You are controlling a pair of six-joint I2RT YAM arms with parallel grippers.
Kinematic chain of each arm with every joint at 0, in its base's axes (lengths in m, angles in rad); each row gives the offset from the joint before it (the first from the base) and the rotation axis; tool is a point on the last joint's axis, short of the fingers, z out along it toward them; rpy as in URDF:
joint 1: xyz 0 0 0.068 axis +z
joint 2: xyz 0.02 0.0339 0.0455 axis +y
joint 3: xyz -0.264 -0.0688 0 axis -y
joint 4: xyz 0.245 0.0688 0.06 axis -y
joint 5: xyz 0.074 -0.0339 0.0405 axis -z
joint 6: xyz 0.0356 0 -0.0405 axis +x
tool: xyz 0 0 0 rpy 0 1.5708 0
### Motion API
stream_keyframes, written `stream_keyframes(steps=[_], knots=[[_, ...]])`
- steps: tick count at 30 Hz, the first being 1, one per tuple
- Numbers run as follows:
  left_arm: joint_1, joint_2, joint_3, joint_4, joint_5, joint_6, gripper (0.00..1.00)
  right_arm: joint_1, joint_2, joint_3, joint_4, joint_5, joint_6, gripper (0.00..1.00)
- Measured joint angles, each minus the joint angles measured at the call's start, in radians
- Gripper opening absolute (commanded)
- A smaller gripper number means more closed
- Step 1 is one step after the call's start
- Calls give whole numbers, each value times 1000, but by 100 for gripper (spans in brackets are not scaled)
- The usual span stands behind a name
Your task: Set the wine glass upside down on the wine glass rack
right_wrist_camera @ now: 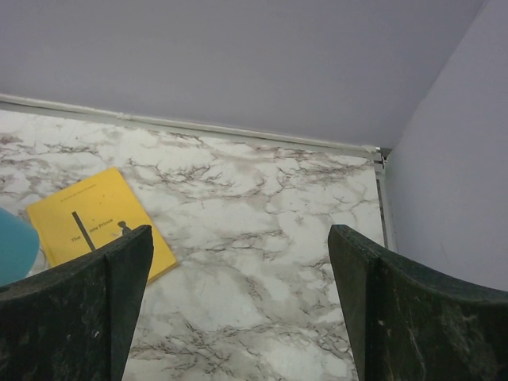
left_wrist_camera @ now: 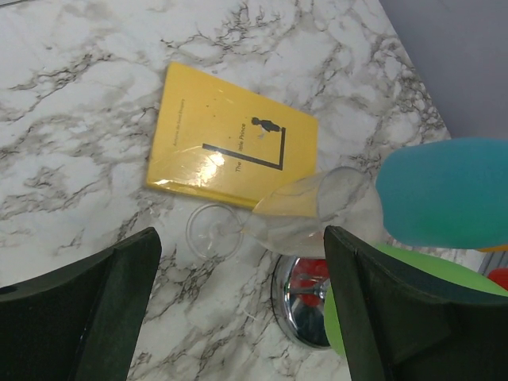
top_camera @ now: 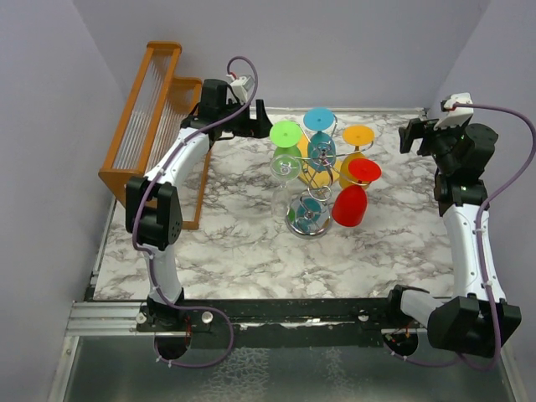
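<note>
With a yellow book (left_wrist_camera: 230,147) behind the rack (top_camera: 308,219) and coloured glasses (top_camera: 349,205) crowding it, the wine glass (top_camera: 285,172) hung on its left side, left gripper (top_camera: 261,117) and right gripper (top_camera: 407,136) both spread, empty

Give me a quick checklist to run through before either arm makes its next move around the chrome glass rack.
1. Left gripper open, nothing held: ok.
2. Right gripper open, nothing held: ok.
3. Clear wine glass foot up, bowl down: ok.
4. Its foot properly seated in a rack arm: cannot tell.
5. Wine glass rack standing upright: ok.
6. Left gripper apart from the green glass: cannot tell.
</note>
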State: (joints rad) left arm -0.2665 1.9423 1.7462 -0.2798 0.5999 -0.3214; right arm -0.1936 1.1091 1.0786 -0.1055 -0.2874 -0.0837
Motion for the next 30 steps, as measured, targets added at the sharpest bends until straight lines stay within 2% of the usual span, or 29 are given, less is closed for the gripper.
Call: stream_keyframes(steps=[7,24,30], knots=[[-37,33,50,-21,26,14,85,-11,2,-1,0,-34,0,90],[-74,128,191,-163,20,81,50,-13,2,-19,1,-85,0,90],[-74,133,222,-210,10,114,46,-16,2,-22,1,-93,-1,90]])
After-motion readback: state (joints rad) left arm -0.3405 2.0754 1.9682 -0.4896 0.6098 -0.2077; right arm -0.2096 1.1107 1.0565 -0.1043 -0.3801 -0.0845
